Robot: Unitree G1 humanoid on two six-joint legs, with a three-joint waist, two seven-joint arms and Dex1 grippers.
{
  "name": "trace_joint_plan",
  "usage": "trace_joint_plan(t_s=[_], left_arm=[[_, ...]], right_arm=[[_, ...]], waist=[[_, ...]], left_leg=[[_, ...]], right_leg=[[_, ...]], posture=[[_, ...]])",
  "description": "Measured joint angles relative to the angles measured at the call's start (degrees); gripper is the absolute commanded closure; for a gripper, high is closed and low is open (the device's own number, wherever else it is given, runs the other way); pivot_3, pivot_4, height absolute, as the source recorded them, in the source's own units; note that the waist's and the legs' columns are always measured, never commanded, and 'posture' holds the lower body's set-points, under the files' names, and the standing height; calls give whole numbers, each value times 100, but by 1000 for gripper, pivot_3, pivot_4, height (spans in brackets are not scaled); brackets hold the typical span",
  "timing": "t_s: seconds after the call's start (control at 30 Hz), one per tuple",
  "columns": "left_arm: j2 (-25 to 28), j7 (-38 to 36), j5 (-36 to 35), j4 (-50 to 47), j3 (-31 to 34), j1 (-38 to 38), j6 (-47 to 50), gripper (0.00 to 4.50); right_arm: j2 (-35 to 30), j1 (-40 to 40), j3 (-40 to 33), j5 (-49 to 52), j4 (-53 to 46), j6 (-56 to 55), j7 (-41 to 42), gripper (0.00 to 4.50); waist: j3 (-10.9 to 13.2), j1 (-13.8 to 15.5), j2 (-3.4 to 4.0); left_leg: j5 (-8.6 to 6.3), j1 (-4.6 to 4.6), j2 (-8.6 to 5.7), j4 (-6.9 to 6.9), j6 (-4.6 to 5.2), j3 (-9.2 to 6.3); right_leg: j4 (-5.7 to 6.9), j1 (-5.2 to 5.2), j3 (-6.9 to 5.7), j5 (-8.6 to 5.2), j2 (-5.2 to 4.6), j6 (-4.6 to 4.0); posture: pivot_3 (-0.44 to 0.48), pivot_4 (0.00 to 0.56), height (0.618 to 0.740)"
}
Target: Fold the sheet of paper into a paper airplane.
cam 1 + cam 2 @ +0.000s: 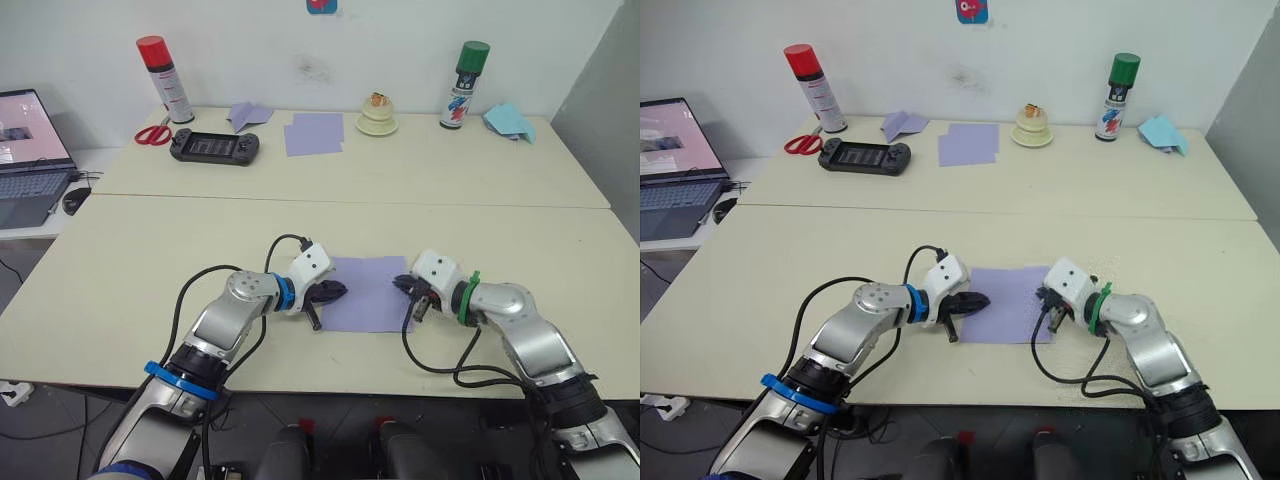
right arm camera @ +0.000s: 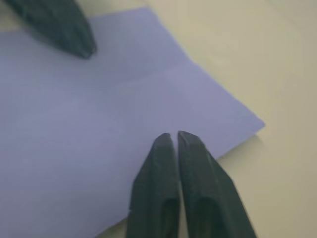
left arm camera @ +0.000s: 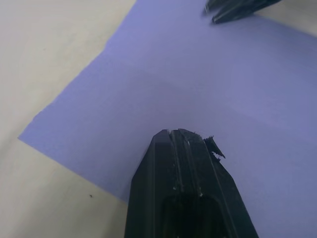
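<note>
1. A plain white wall [image 1: 400, 40] runs behind, carrying a small sticker [image 1: 321, 5] near its top edge.
2. Two cream counters, near counter [image 1: 120, 290] and far counter [image 1: 420, 165], meet along a seam.
3. A lower side desk [image 1: 25, 225] stands left.

Two spray cans [image 1: 163, 78], one scissors [image 1: 153, 133]

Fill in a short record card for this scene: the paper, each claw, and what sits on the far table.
paper: sheet of paper, lavender, flat on the near table, faint centre crease
left claw: shut, tips over the sheet's left edge
right claw: shut, tips at the sheet's right edge
far table: scissors, two spray cans, game controller, lavender sheets
</note>
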Motion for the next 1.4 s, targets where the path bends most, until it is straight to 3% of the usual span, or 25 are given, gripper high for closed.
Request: trace_joint_plan(t_s=[0.2, 0.37, 0.77, 1.27, 1.4], left_arm=[[-64, 10, 14, 70, 34, -2, -25, 4500], [-104, 10, 86, 74, 34, -4, -44, 4500], [-101, -12, 192, 70, 33, 0, -128, 4500], [-91, -26, 263, 69, 12, 11, -200, 4500], [-83, -89, 369, 73, -15, 10, -295, 4500]], right_arm=[[337, -114, -496, 549, -303, 1115, -351, 1055], [665, -270, -598, 804, -249, 1826, -759, 1055], [674, -425, -434, 612, 575, 1102, -1093, 1055], [1291, -860, -890, 1121, 927, 1761, -1584, 1055], [1226, -882, -882, 1132, 1021, 1762, -1584, 1925]], waist=[[-2, -1, 2], [-3, 5, 4], [-3, 1, 5], [-4, 1, 6], [-4, 1, 6]], left_leg=[[3, 8, -1, 0, 4, 1], [5, 12, -2, 0, 9, 0], [6, 12, -3, -1, 10, 2], [6, 12, -2, -1, 10, 2], [6, 12, -3, -1, 10, 3]], right_leg=[[11, 3, 1, 0, 0, -1], [22, 2, 1, 1, 0, -2], [25, 1, 2, 1, 0, -2], [27, -1, 1, 1, 0, -3], [26, -1, 3, 1, 0, -3]], posture=[[0, 150, 740], [0, 150, 740], [0, 150, 740], [0, 150, 740], [0, 150, 740]])
